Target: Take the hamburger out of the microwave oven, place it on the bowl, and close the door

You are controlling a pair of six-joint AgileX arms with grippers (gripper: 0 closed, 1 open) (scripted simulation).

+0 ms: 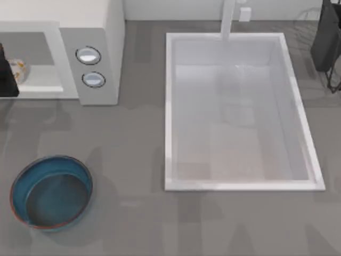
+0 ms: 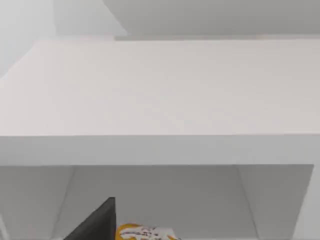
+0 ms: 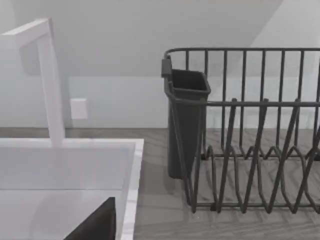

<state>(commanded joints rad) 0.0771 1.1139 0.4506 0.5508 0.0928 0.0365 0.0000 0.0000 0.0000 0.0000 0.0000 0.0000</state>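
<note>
Top view: the left gripper point(image 1: 6, 72) reaches into the microwave oven point(image 1: 80, 42) beside the hamburger point(image 1: 18, 69); its grip cannot be told.

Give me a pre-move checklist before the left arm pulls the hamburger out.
1. Microwave oven cavity open: ok.
2. Hamburger inside the cavity, seen from top and left wrist views: ok.
3. Left pincer at the cavity mouth beside the hamburger: ok; grip on it: cannot tell.
4. Bowl upright on the table in front of the oven, nothing in it: ok.
5. Door position for closing afterwards: cannot tell.
6. Right arm parked by the dish rack, out of the way: ok.
</note>
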